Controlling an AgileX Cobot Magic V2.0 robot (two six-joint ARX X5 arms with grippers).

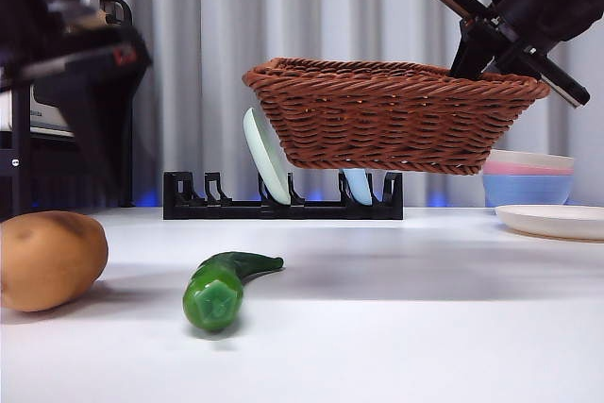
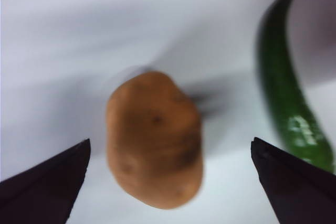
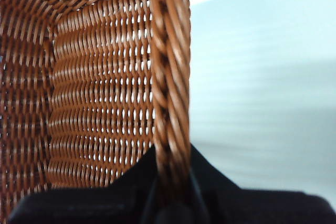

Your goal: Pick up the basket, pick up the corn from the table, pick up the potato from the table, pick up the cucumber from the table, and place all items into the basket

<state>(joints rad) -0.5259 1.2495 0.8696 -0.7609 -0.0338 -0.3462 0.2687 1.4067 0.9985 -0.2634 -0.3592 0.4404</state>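
Your right gripper (image 1: 491, 58) is clamped on the braided rim of the basket (image 1: 396, 115) at its right end, one jaw inside and one outside, and the basket hangs in the air, clear of the table (image 1: 396, 327) and roughly level, with the rim a little lower on the right. In the right wrist view you see the rim (image 3: 170, 77) running straight down into the closed jaws, with the woven inner wall beside it. Your left gripper (image 2: 168, 182) is above the potato (image 2: 155, 140), its jaws spread wide and touching nothing; the potato lies between them, and the cucumber (image 2: 289, 87) lies just beside it, near one jaw. In the front view the left arm shows only as a dark blur at the upper left. The potato (image 1: 47, 260) rests on the table at the left edge, and the cucumber (image 1: 222, 288) lies to its right, blunt end toward the camera. Behind the basket a black rack (image 1: 283, 203) holds two upright plates, and at the right stand stacked bowls (image 1: 528, 181) and a flat plate (image 1: 552, 221).
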